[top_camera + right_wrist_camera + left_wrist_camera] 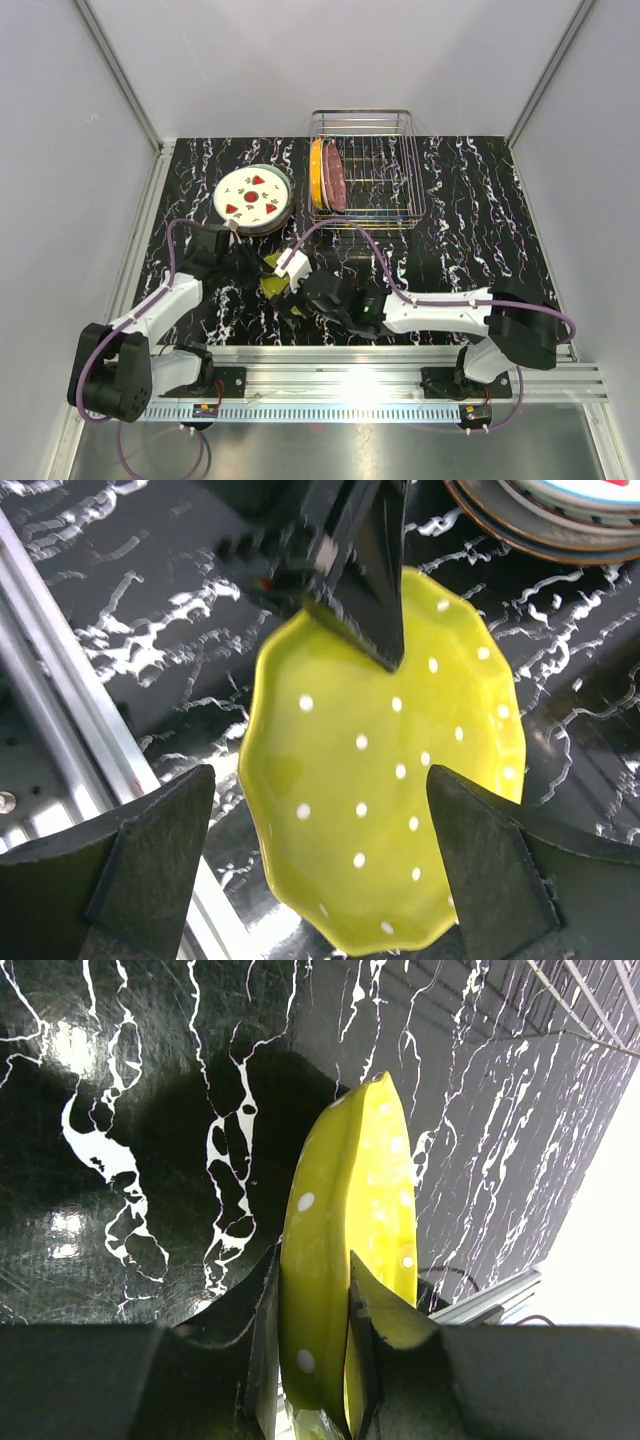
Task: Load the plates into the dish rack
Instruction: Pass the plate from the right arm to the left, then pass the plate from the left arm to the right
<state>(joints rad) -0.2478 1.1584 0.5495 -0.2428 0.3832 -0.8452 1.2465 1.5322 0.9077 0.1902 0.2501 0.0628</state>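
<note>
A round yellow scalloped plate with white dots is held on edge over the front of the black white-veined tabletop, well apart from the shiny metal wire dish rack. The left gripper is pinched onto the plate's rim, one finger on each face. The right gripper is spread wide, its fingers flanking the plate; no contact is seen.

Your left arm and right arm are meeting at a partly hidden yellow-green plate. An orange plate and a dark red plate are standing at the dish rack's left end, a plate stack sitting beside it
</note>
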